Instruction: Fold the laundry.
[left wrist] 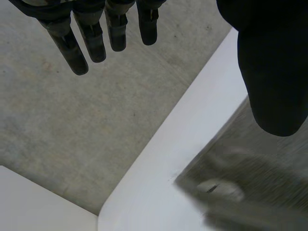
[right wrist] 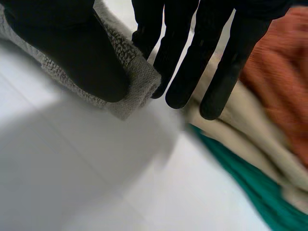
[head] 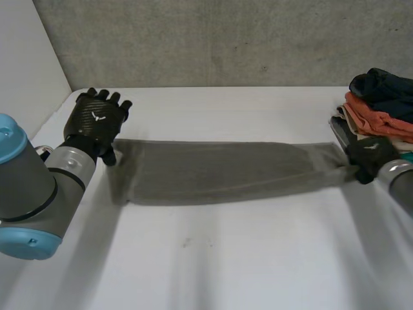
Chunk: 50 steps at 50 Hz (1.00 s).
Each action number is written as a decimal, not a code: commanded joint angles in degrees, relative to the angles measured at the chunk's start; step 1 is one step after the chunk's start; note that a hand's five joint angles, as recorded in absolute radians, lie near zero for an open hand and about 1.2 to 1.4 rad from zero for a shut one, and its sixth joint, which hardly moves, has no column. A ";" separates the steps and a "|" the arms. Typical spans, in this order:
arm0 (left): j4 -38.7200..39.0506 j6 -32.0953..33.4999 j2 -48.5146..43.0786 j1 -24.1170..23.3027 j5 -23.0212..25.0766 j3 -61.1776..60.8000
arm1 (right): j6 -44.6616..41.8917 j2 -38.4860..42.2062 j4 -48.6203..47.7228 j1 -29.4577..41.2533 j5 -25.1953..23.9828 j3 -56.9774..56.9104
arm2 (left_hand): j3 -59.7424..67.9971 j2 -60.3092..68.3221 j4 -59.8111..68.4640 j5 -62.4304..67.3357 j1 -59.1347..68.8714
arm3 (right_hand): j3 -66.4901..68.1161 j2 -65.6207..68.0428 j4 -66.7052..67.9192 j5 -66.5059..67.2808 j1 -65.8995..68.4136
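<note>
towel (head: 226, 171): grey, lying flat on the white table (head: 213, 265), stretched in a long band from 9 o'clock to 3 o'clock across the table's middle.
left hand (head: 97, 119): at the towel's 9 o'clock end. Its fingers (left wrist: 67, 43) are straight, slightly apart and raised off the cloth. The thumb (left wrist: 274, 72) hangs over the towel's corner, gripping nothing.
right hand (head: 372, 155): at the towel's 3 o'clock end, pinching the rolled edge between the thumb and straight fingers held close together.
pile of folded clothes (head: 381, 106): at 2 o'clock on the table, just beside the right hand. Dark blue lies on top, with orange, beige and teal beneath.
</note>
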 commanded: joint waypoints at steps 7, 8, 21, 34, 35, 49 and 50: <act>-0.15 -0.09 5.23 1.32 0.19 -2.87 | -22.27 -6.84 -0.44 -7.49 4.44 2.65 | -2.34 -1.90 -1.66 -2.71 -0.61 | 12.05 12.65 11.46 13.54 16.42; -0.15 -0.09 5.40 1.32 0.11 -2.96 | -22.09 -7.28 -0.61 -5.82 4.35 2.38 | -2.34 -1.90 -1.66 -2.71 -0.61 | 12.05 12.65 11.46 13.54 16.42; -0.15 -1.06 10.94 1.49 0.19 -6.83 | -21.83 -5.54 -17.74 27.48 -5.92 -2.28 | -2.34 -1.90 -1.66 -2.71 -0.61 | 12.05 12.65 11.46 13.54 16.42; -0.15 -2.91 11.82 3.16 0.37 -9.20 | -22.53 13.54 -23.55 44.73 -16.58 -9.13 | -2.34 -1.90 -1.66 -2.71 -0.61 | 12.05 12.65 11.46 13.54 16.42; -0.15 -2.91 11.82 3.16 0.37 -9.29 | -22.62 13.55 -23.55 44.82 -16.13 -9.22 | -2.34 -1.90 -1.66 -2.71 -0.61 | 12.05 12.65 11.46 13.54 16.42; 0.55 -4.31 10.95 -1.75 1.69 -3.94 | 5.12 -5.25 -19.25 36.92 0.22 1.67 | -2.34 -1.90 -1.66 -2.71 -0.61 | -57.95 -57.35 -58.54 -56.46 -53.58; 0.55 -5.53 10.16 -3.50 1.69 -2.80 | 11.07 -7.44 -16.98 35.61 0.39 3.16 | -2.30 -1.86 -1.62 -2.67 -0.56 | -57.95 -57.35 -58.54 -56.46 -53.58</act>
